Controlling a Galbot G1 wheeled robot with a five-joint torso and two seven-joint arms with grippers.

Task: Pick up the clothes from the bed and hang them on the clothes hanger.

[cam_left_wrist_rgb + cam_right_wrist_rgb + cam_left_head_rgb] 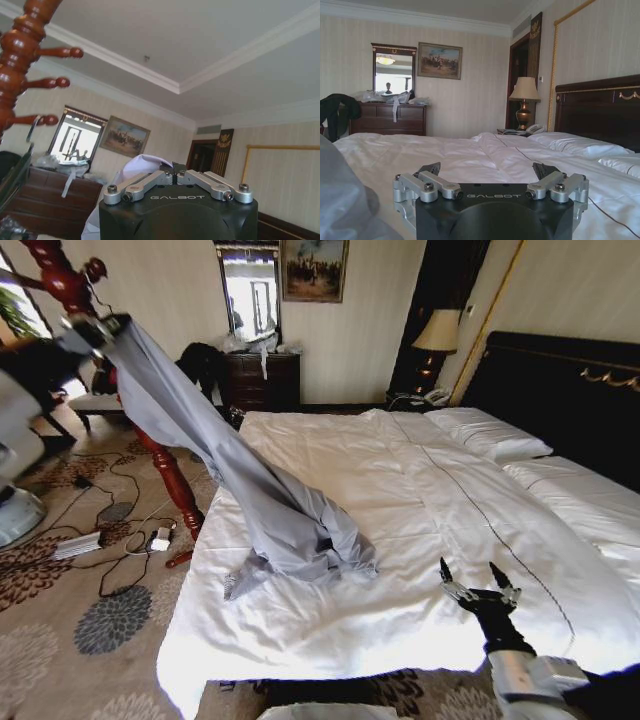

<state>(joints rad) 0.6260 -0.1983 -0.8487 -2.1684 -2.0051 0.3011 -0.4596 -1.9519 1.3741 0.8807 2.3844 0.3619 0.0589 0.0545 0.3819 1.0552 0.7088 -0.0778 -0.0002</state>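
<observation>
The clothes (250, 490) — 1 grey-blue shirt — stretch in a long diagonal: the upper end is lifted high at the head view's upper left, beside the dark-red coat stand (160, 455), while the lower end lies bunched in a heap on the bed (400, 490), near its foot-side left edge. In the left wrist view a fold of pale shirt fabric (142, 165) rises just past the left gripper (175, 176), whose fingers are pressed together on it, pinching the cloth. The stand's knobbed pegs (55, 82) sit close by in that view. In the right wrist view the shirt shows as a grey mass (342, 200) at the near edge.

The right gripper (479, 582) hovers low over the white sheet near the bed's close side, well apart from the shirt heap; its 2 fingers (431, 169) are spread wide with nothing between them.

Beyond the bed stand white pillows (490, 432), the black headboard (560, 390) with gold trim, a lamp (436, 340), and a dark dresser (262, 378) under a mirror. Cables (110, 530) trail across the patterned carpet — left of the bed.
</observation>
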